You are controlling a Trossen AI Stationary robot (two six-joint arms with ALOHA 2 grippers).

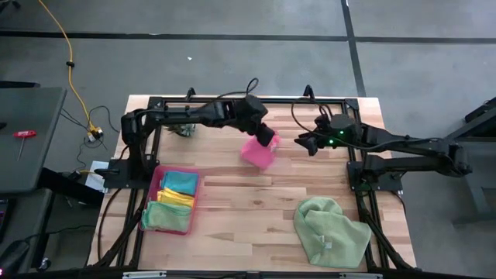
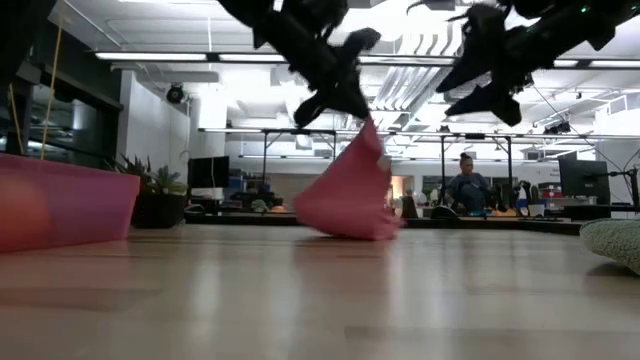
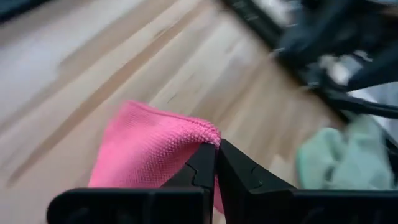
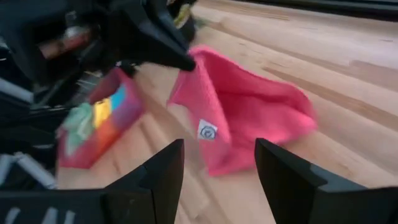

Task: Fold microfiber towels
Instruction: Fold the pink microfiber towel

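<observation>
The hot pink towel point(image 1: 257, 151) hangs from my left gripper point(image 1: 267, 137) near the table's far middle, its lower part point(image 2: 345, 225) bunched on the wood. It shows in the right wrist view point(image 4: 242, 118) with a white label. My right gripper point(image 1: 304, 142) is open and empty, in the air to the right of the towel. A pale green towel point(image 1: 329, 231) lies crumpled at the near right. The teal, yellow and green towels point(image 1: 174, 198) lie in the pink tray. My left gripper pinches a top edge of the pink towel point(image 3: 208, 134) between its two shut fingers, coming from above and slanting. The towel hangs below the fingers as a slack cone, and its lower part point(image 2: 350, 230) rests on the table.
The translucent pink tray point(image 1: 152, 195) stands at the near left. A small green plant point(image 1: 184, 130) sits at the far left under the left arm. A person sits in the room behind the table point(image 2: 467, 190). Bare wood lies between the tray and the green towel.
</observation>
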